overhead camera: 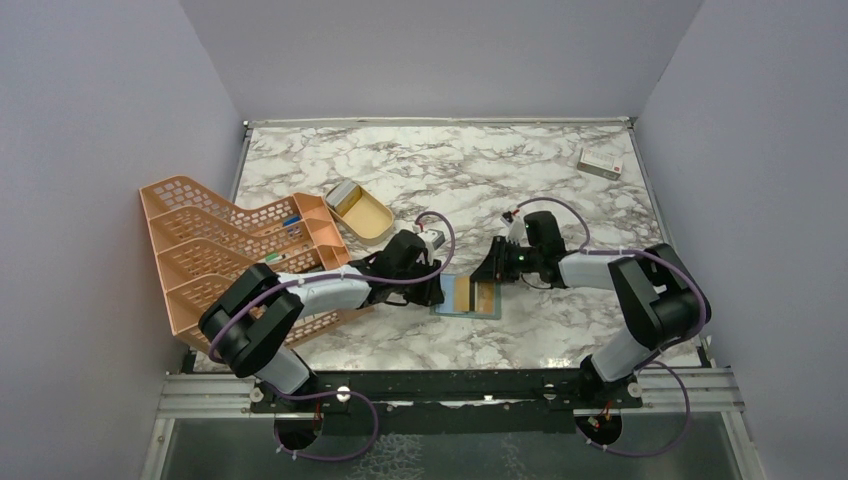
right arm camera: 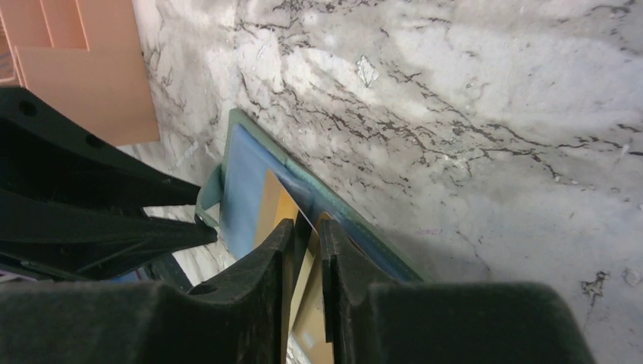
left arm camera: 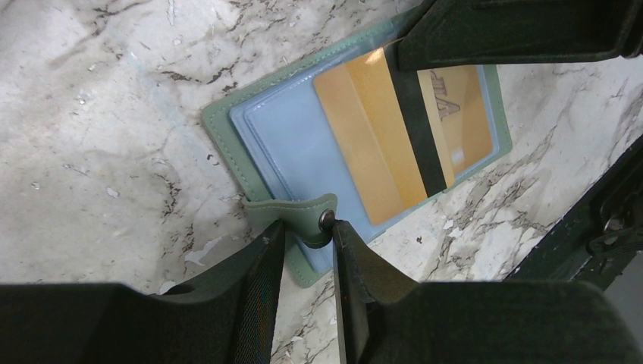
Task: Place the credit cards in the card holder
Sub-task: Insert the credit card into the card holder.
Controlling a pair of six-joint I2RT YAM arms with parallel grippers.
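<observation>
Left wrist view: the left hand (left arm camera: 307,227) is straddling the snap tab (left arm camera: 292,211) of the card holder (left arm camera: 280,144), with a credit card (left arm camera: 379,129) lying across it.
As a judgement, the credit card is sitting skewed on the pale-blue inner face, so it may be jamming at the pocket mouth or sliding off if the right hand (right arm camera: 305,227) is letting go too soon, and a tug on the snap tab could be dragging the card holder askew. The left hand's fingers are standing partly apart and touching the tab, though I cannot tell whether they are clamping it. The right hand's jaws are nearly together around the card's edge, grip uncertain. The card holder is lying open on the tabletop (left arm camera: 106,114), left hand at its 9 o'clock, right hand at 1 o'clock.
</observation>
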